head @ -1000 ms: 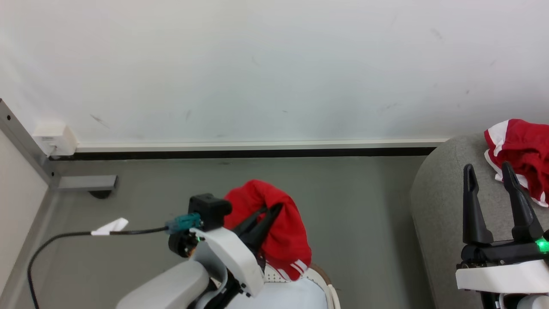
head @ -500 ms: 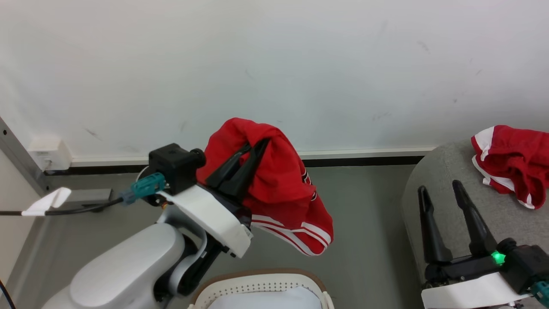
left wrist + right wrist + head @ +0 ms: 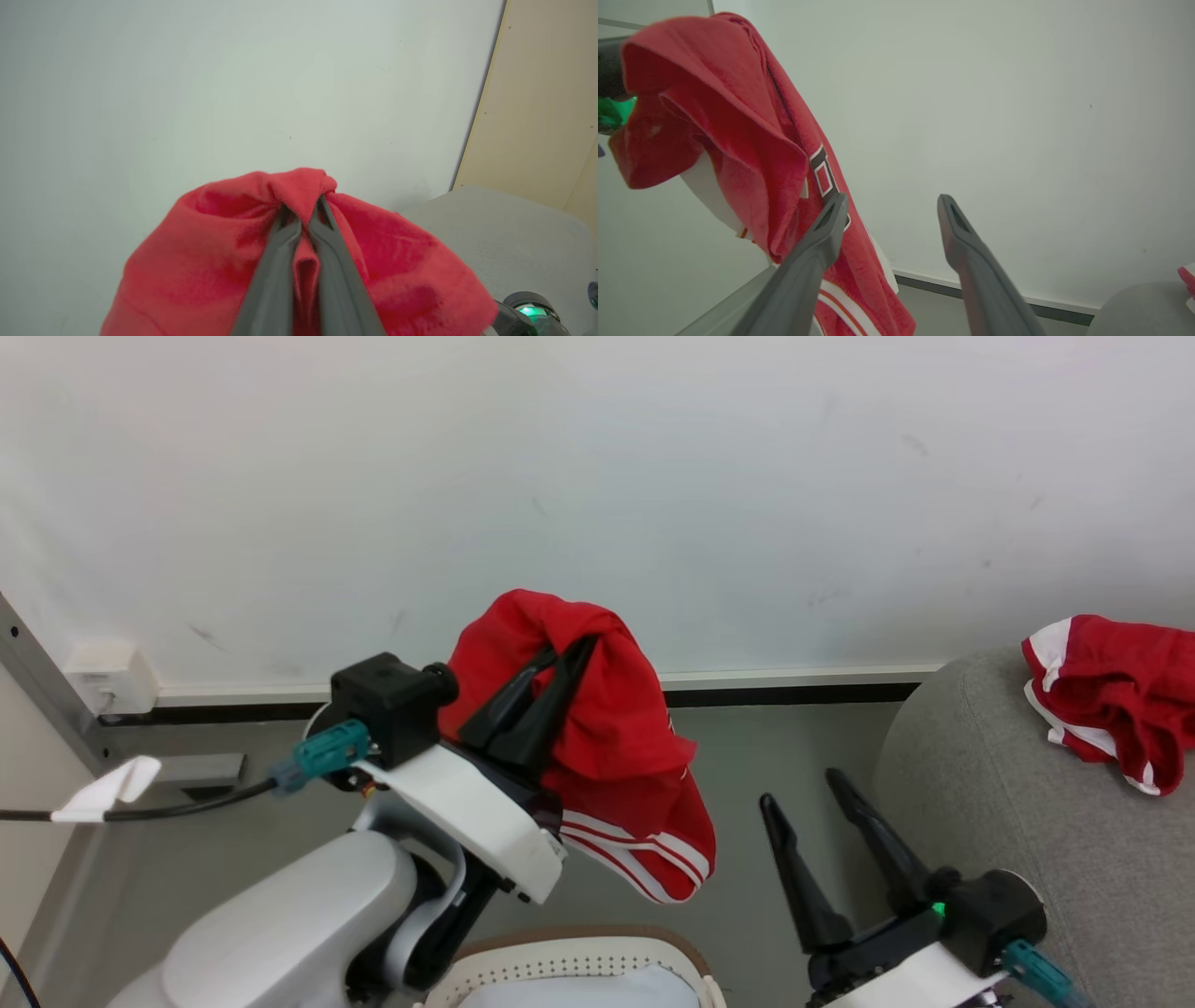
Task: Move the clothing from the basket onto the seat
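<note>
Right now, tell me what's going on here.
The left gripper is shut on a red sports jersey with white stripe trim and holds it in the air, clear of the oval white perforated plastic basket below. The right gripper is open and empty beside the large grey fabric seat, where another red-and-white garment lies.

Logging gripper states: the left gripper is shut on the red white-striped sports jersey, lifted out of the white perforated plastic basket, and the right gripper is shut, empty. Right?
Not quite: the right gripper is open, jaws spread and empty, as the right wrist view shows. The left gripper is indeed shut on the red sports jersey, lifted out of the white perforated basket.
</note>
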### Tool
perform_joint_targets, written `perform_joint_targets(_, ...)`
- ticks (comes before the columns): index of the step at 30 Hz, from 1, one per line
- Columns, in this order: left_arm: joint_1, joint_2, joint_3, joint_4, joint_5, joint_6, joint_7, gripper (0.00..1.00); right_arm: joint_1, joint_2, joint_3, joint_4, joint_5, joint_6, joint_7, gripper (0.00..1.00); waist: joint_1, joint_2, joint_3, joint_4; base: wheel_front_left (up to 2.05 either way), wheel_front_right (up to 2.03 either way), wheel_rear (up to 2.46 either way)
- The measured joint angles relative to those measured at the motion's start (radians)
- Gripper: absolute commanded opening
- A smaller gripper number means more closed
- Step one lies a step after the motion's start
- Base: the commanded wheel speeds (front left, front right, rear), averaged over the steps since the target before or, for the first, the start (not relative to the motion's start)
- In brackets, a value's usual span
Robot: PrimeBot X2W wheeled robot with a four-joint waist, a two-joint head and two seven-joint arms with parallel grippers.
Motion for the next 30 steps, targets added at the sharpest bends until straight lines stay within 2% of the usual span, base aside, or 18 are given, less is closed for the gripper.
perform_joint_targets(8,0.003,-0.045,-0.045,-0.011,0.021,-0.015,0.000,0.00,-0.091,-0.009,0.147,0.135,0.006,0.000,0.033,1.00,0.0001,0.0000,-0.006,0.039,0.00,0.00,0.00)
perform_joint_targets(17,0.029,-0.128,-0.144,-0.012,0.038,-0.046,0.011,0.00,-0.154,-0.006,0.158,0.297,0.011,0.000,0.027,1.00,0.0000,0.0000,-0.030,0.128,0.00,0.00,0.00)
perform_joint_targets(23,0.044,-0.162,-0.179,-0.037,0.038,-0.058,0.019,0.00,-0.167,0.000,0.183,0.403,0.056,0.000,0.024,1.00,0.0000,0.0000,-0.048,0.190,0.00,0.00,0.00)
perform_joint_targets(24,0.047,-0.164,-0.183,-0.040,0.038,-0.060,0.021,0.00,-0.170,0.001,0.187,0.413,0.071,0.000,0.012,0.49,0.0000,0.0000,-0.051,0.199,0.00,0.00,0.00)
perform_joint_targets(25,0.049,-0.165,-0.185,-0.042,0.038,-0.059,0.021,0.00,-0.173,0.003,0.191,0.421,0.083,0.000,0.002,0.07,0.0000,0.0000,-0.054,0.208,0.00,0.00,0.00)
perform_joint_targets(26,0.050,-0.164,-0.185,-0.042,0.038,-0.058,0.025,0.00,-0.174,0.004,0.195,0.426,0.094,0.000,-0.007,0.07,0.0000,0.0000,-0.056,0.215,0.00,0.00,0.00)
perform_joint_targets(27,0.054,-0.161,-0.185,-0.042,0.037,-0.055,0.026,0.00,-0.176,0.004,0.200,0.429,0.105,0.000,-0.015,0.00,0.0000,0.0000,-0.057,0.222,0.00,0.00,0.00)
perform_joint_targets(30,0.064,-0.146,-0.182,-0.040,0.034,-0.047,0.026,0.00,-0.180,0.006,0.207,0.433,0.132,0.000,-0.033,0.00,0.0000,0.0000,-0.058,0.229,0.00,0.00,0.00)
